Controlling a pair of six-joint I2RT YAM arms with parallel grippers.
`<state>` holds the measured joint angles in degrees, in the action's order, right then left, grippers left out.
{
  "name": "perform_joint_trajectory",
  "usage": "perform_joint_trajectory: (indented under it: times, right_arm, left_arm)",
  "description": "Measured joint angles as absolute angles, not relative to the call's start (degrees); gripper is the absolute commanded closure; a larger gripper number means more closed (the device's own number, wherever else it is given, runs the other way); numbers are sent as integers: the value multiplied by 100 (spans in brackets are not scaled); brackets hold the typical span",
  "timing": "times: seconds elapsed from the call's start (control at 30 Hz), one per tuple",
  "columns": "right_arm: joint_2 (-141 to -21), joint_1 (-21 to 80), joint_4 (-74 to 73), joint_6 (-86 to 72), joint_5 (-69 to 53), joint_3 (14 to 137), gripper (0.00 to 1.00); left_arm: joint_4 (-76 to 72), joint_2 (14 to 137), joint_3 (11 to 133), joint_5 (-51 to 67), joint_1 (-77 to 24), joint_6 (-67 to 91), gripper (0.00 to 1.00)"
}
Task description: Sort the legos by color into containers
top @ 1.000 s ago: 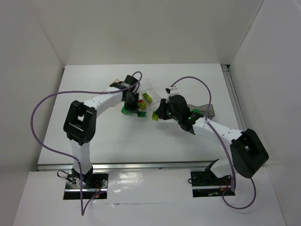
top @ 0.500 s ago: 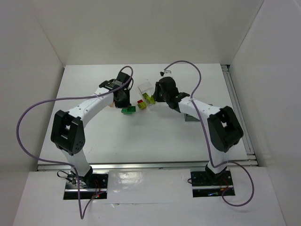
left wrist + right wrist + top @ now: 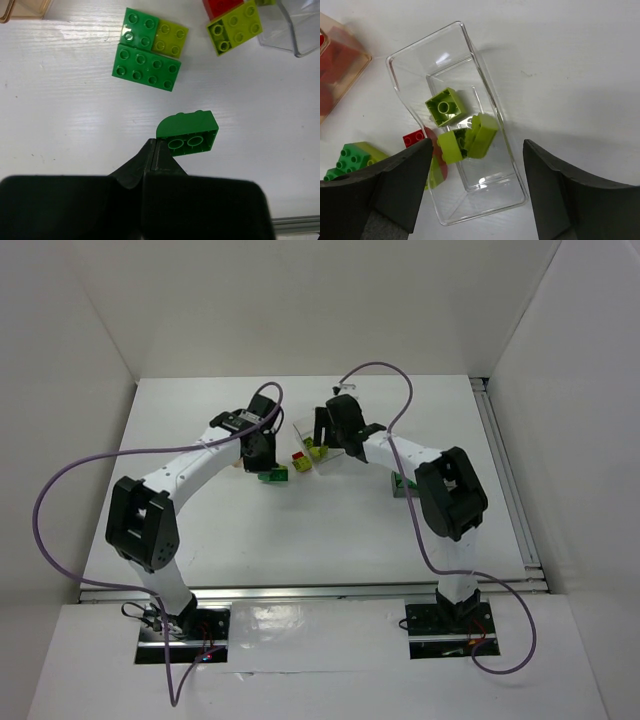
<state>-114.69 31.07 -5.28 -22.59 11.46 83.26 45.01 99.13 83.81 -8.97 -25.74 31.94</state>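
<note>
My right gripper (image 3: pixel 478 143) hangs open over the colourless clear container (image 3: pixel 492 192), which holds three yellow-green legos (image 3: pixel 446 106). A red lego (image 3: pixel 414 138) lies just outside its left wall. My left gripper (image 3: pixel 152 145) is shut on the thin edge of a lego. This dark green lego with a rounded side (image 3: pixel 189 134) hangs tipped over from the fingertips. Beyond it sit a flat dark green lego (image 3: pixel 146 68), a green and yellow-green pair (image 3: pixel 155 35) and another yellow-green lego (image 3: pixel 235 29). The orange container (image 3: pixel 340 55) holds red legos.
In the top view both arms reach into the middle of the white table (image 3: pixel 300 530), wrists close together. A bit of the dark container (image 3: pixel 402 488) shows under the right arm. White walls enclose the table on three sides.
The right gripper swung left over the clear container and opened, letting a yellow-green lego fall in. The left gripper pulled back up and left from the green legos, staying shut.
</note>
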Motion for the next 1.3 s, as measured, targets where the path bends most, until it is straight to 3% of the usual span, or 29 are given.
perform_joint_trajectory:
  times: [0.17,0.33,0.53,0.9,0.93,0.97,1.0,1.03,1.13,1.2,1.3]
  right_arm:
    - [-11028,3037,-760,-2381,1702,8040,20]
    - [-9139,2259,-1177,-2858,2235,6740,8]
    - [-7098,788,-1599,-3435,2729,5662,5]
    - [-6431,209,-2071,-3809,2790,5098,5]
    - [-6399,207,-2071,-3811,2788,5098,5]
    - [-6370,202,-2069,-3813,2786,5098,5]
    - [-6353,196,-2071,-3813,2786,5098,5]
    - [-6346,183,-2071,-3813,2783,5098,5]
    - [-6346,156,-2082,-3806,2727,5098,5]
    - [-6346,156,-2064,-3785,2617,5098,5]
    - [-6364,148,-2029,-3627,2248,5098,7]
  left_arm:
    - [4536,9988,8842,-797,-2978,3330,100]
    - [4388,10604,9996,-467,-3747,3450,100]
    - [4077,11723,11218,47,-4318,3555,100]
    - [3677,13506,13111,392,-4700,4042,100]
    - [3651,13596,13192,403,-4711,4071,95]
    - [3607,13677,13251,419,-4720,4082,83]
    - [3570,13749,13314,438,-4727,4075,57]
    - [3544,13839,13395,462,-4729,4097,43]
    - [3463,13968,13480,517,-4729,4150,19]
    - [3446,13992,13480,548,-4729,4178,14]
    - [3402,13983,13480,578,-4724,4193,16]
